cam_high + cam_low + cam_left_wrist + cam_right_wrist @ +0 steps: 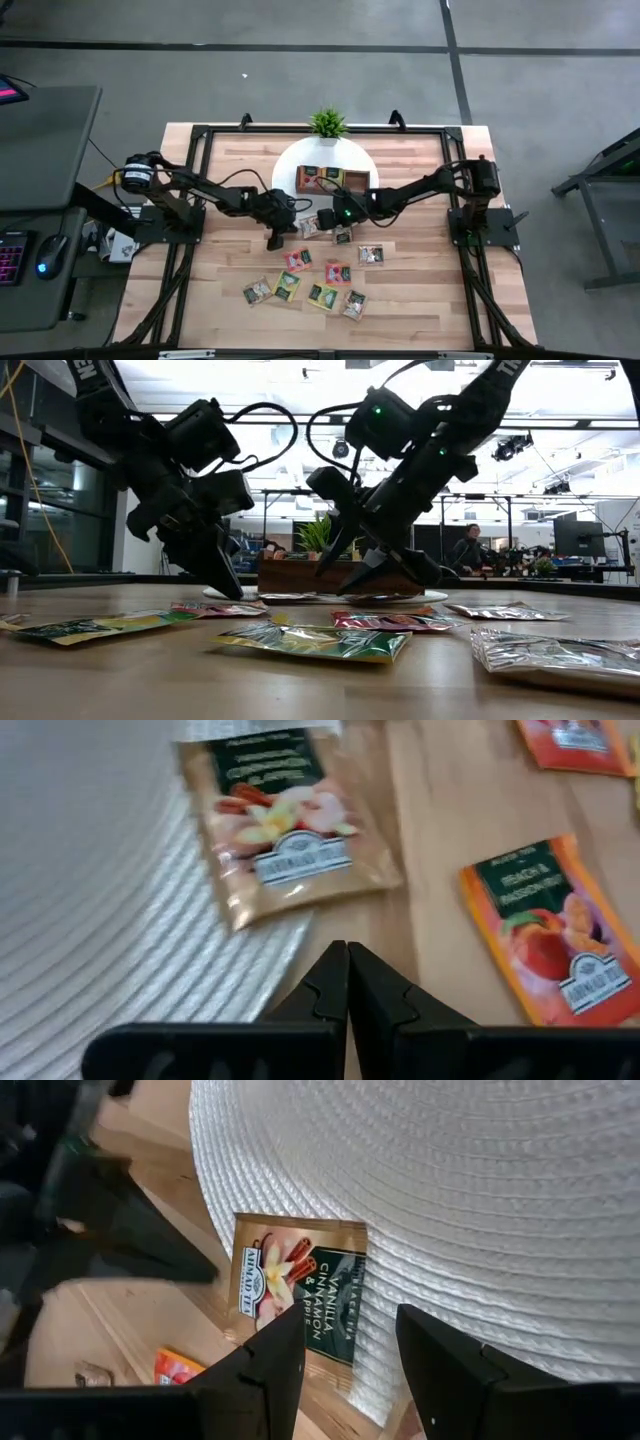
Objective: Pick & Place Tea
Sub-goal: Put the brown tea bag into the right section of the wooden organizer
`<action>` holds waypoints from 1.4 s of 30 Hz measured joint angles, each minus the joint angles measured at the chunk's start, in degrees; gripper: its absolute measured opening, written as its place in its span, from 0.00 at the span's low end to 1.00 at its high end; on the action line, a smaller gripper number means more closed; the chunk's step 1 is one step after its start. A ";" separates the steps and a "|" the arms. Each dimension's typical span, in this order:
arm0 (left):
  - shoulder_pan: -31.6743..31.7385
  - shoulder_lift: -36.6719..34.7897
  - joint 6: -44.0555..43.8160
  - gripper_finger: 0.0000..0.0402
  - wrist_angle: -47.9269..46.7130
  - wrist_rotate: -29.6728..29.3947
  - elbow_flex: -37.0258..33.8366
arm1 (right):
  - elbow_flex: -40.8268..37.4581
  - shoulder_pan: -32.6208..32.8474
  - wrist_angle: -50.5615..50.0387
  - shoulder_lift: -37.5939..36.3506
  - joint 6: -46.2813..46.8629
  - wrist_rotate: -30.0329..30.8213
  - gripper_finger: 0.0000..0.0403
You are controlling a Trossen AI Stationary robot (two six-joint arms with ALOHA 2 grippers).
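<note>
Two sets of jaws sit over one brown sachet (300, 1302): my right gripper (350, 1355) has its jaws spread, empty, just above it, while my left gripper (347, 982) has its jaws pressed together, tip near the sachet's edge. The sachet lies half on the white woven mat (480, 1190), half on the table (420, 290), at about six o'clock from the wooden tray (333, 179). I judge it light, thin, crinkly and slippery; I'd pinch the edge overhanging the mat. The other tea sachets (300, 285) lie scattered at six o'clock.
</note>
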 joint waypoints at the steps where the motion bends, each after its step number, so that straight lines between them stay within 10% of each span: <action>1: 0.00 -0.53 0.00 0.00 -0.48 -0.48 0.09 | 0.00 -0.10 -0.01 0.01 -0.21 -0.31 0.38; 42: -0.07 9.02 1.47 0.00 -0.89 -3.14 6.90 | 0.00 -0.36 -0.76 -0.03 -2.09 -4.04 0.38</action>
